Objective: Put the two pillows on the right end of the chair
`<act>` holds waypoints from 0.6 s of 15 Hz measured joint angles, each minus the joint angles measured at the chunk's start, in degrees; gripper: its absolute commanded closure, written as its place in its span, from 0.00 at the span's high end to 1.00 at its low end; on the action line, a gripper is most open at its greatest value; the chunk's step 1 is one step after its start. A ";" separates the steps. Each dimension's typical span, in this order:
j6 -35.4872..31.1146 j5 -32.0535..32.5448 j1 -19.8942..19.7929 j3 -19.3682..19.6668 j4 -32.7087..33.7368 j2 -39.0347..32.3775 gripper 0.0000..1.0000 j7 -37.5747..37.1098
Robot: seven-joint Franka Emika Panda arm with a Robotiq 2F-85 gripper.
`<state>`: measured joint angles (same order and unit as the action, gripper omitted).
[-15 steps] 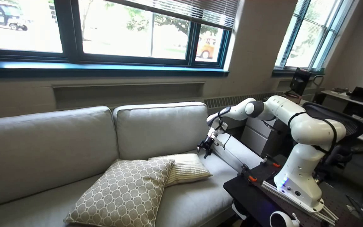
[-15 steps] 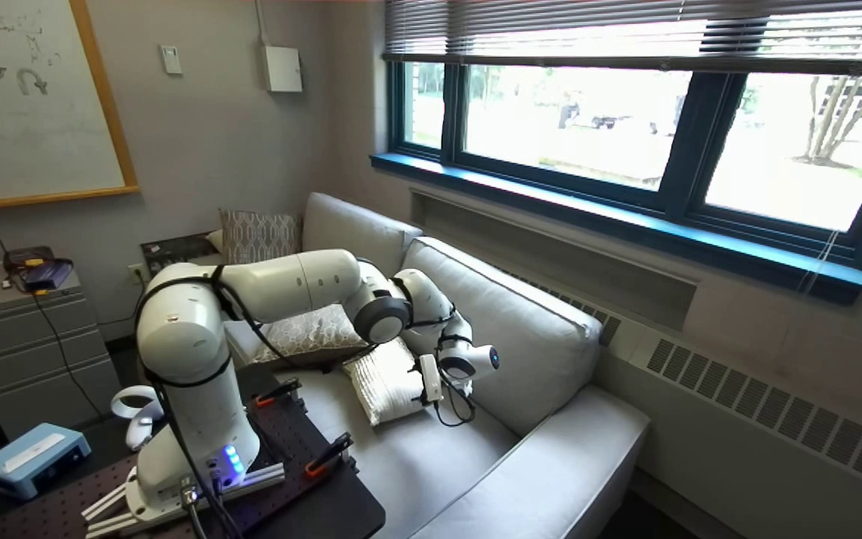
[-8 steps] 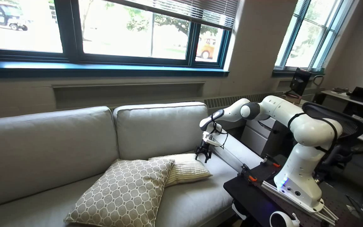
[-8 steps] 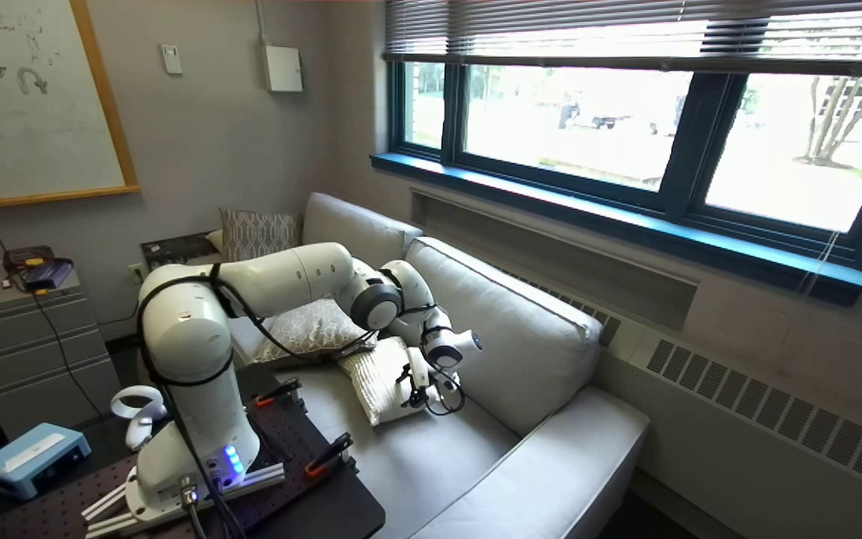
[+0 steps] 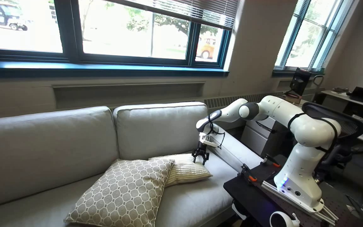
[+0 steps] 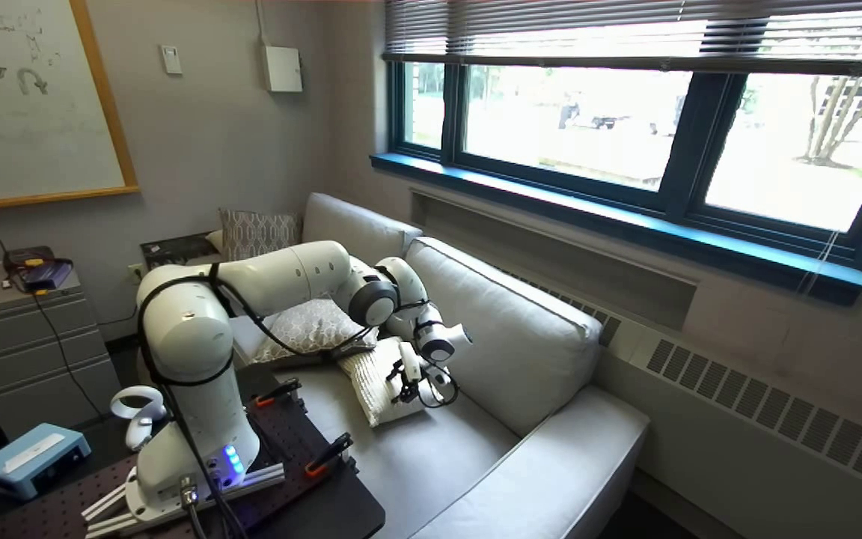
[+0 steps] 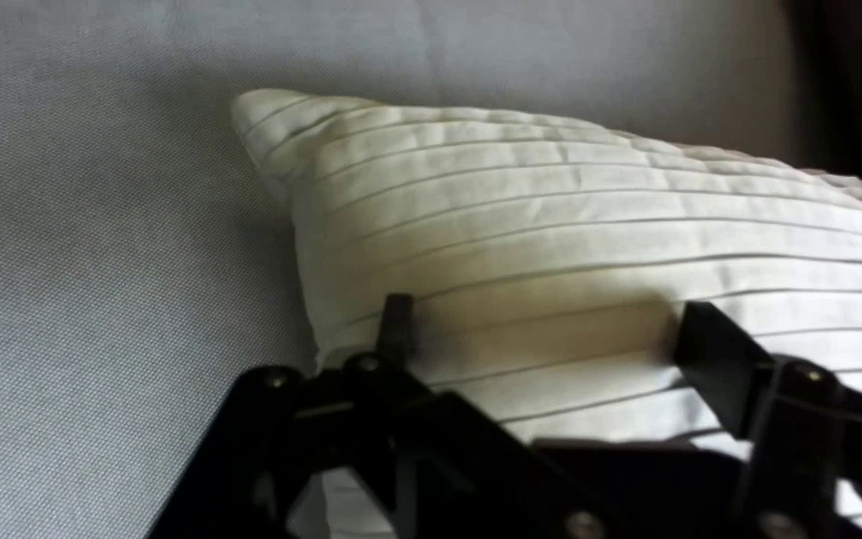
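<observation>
Directly above the pleated cream-white pillow (image 7: 551,202) we place the black two-fingered gripper (image 7: 551,329), its fingertips (image 7: 397,326) spread wide with nothing clamped between them; whether they touch the cloth, we cannot tell. In the wrist view both tips fall within the pillow's outline, one just inside an edge, and the line between them runs roughly along the pleats. We judge that edge to be the one facing the armrest (image 6: 551,471), with most of the pillow lying beyond the gripper; its long axis we leave undecided. Farther out, and partly in front of it in an exterior view, we see the larger lattice-patterned tan pillow (image 5: 124,192), stretching toward the front edge of the seat (image 5: 184,201). Taking the armrest to mark the right end of the light grey sofa (image 5: 162,129), we note a strip of seat between it and the cream-white pillow; the coming pinch, we expect, must gather cloth near this edge and draw it toward the armrest.
</observation>
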<state>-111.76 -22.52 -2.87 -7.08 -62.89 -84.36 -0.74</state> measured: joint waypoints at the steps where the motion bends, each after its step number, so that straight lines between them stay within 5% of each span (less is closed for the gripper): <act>1: 0.14 -0.05 -0.12 -0.44 0.00 0.00 0.52 0.24; 7: 0.26 -0.66 -1.78 -2.12 0.00 0.03 0.08 2.73; 9: 0.45 -0.95 -2.57 -2.53 0.00 0.03 0.03 3.85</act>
<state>-111.31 -23.47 -5.44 -9.62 -62.89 -84.34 3.11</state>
